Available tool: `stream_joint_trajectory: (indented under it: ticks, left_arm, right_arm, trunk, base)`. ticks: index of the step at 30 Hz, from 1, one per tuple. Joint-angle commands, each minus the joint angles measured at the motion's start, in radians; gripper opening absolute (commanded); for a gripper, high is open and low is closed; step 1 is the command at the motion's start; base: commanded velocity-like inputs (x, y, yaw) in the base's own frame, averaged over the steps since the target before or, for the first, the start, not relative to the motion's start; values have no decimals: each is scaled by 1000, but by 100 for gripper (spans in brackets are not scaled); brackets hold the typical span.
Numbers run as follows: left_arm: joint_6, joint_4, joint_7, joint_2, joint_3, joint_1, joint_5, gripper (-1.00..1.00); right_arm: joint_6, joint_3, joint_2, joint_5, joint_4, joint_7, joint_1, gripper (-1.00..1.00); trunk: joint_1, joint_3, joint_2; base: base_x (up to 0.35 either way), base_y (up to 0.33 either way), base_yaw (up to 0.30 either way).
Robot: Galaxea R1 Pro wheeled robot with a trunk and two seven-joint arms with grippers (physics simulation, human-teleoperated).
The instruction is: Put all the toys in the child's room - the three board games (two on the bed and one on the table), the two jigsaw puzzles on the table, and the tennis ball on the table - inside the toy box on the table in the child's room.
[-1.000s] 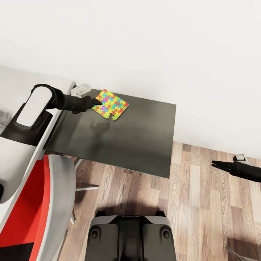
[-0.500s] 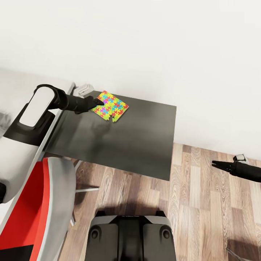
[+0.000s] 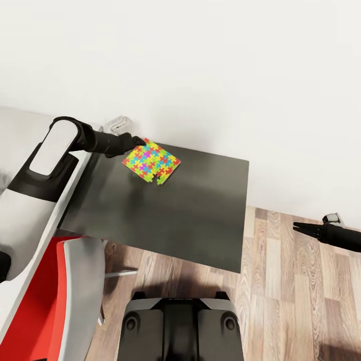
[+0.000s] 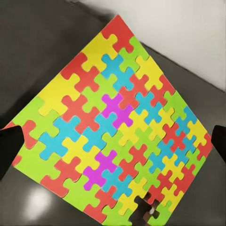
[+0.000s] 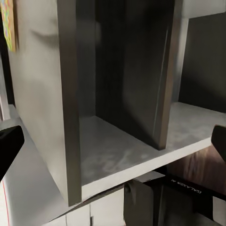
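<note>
Room: plain white wall (image 3: 210,60) behind, wood-plank floor (image 3: 291,281) below right.
Table: lower dark-grey desk section (image 3: 190,210), joined at left to the pale grey-white top (image 3: 10,125); open dark shelf compartments (image 5: 122,94) underneath, seen from the right wrist.
Chair: red-and-grey seat (image 3: 55,296) tucked by the near left corner of the desk.
Left arm: white-and-black arm reaching across the dark top toward the wall; left gripper (image 3: 136,142) at the far-left edge of the puzzle, black fingertips (image 4: 10,147) spread wide on both sides of the mat, nothing clamped yet.
Right arm: right gripper (image 3: 300,227) hanging idle over the floor, well apart from the desk; tips parted in its own wrist view, nothing between them.
Jigsaw puzzle: thin multicoloured interlocking mat (image 3: 151,161), lying flat on the dark section near the wall, one notch missing at its near edge.
Step in hand: likely lining up to grasp this puzzle.
Next move: probably a lower approach and a pinch on the thin edge; flat mat offers little to catch, so slipping seems a risk.
</note>
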Motion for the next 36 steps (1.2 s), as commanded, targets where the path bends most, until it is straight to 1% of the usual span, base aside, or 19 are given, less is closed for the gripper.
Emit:
stream_joint_trajectory:
  ticks: [1,14,19,21,24,26,27,28,29,30,31,33,34,35,36]
  left_arm:
    - [-1,-1,10,1,-2,-1,10,100]
    - [0,-1,10,0,-7,-1,10,100]
    - [0,0,11,1,-24,-1,9,100]
    - [-1,2,14,1,-39,-1,9,100]
    - [-1,6,16,1,-46,-1,8,100]
    - [-2,18,18,1,-59,-2,4,100]
    - [-2,18,18,1,-59,-2,4,100]
    - [-2,25,18,0,-67,-2,-3,100]
    - [-2,25,18,0,-67,-2,-3,100]
    - [-3,32,18,0,-75,-4,-12,100]
    - [-3,32,18,0,-75,-4,-12,100]
    - [-4,44,15,-2,-91,-6,-36,100]
    - [-4,44,15,-2,-91,-6,-36,100]
    - [-4,50,13,-3,-97,-7,-49,100]
    - [-4,50,13,-3,-97,-7,-49,100]
  right_arm:
    - [8,7,-1,-11,1,1,-3,100]
    - [8,7,-1,-10,1,1,-3,100]
    - [8,7,-1,-10,1,1,-3,100]
    - [8,7,-1,-10,1,2,-3,100]
    - [8,7,-1,-10,1,2,-3,100]
    - [8,7,-1,-10,1,3,-3,100]
    - [8,7,-1,-10,1,3,-3,100]
    - [8,7,-1,-10,1,3,-3,100]
    - [8,7,-1,-10,1,3,-3,100]
    - [8,7,-1,-10,1,3,-3,100]
    - [8,7,-1,-10,1,3,-3,100]
    - [8,7,-1,-10,1,3,-3,100]
    - [8,7,-1,-10,1,3,-3,100]
    - [8,7,-1,-10,1,4,-3,100]
    - [8,7,-1,-10,1,4,-3,100]
  trunk:
    - [1,-1,-2]
    - [1,-1,-2]
    - [1,-1,-2]
    - [1,-1,-2]
    - [1,-1,-2]
    - [1,-1,-2]
    - [1,-1,-2]
    - [1,-1,-2]
    - [1,-1,-2]
    - [1,-1,-2]
    - [1,-1,-2]
    - [1,-1,-2]
    - [1,-1,-2]
    - [1,-1,-2]
    - [1,-1,-2]
  base:
    - [74,15,0]
    - [32,6,0]
    - [8,2,0]
    - [5,1,0]
    - [4,1,0]
    - [2,0,0]
    - [2,0,0]
    - [2,0,0]
    - [2,0,0]
    - [1,0,0]
    - [1,0,0]
    - [1,0,0]
    - [0,0,0]
    - [0,0,0]
    - [0,0,0]
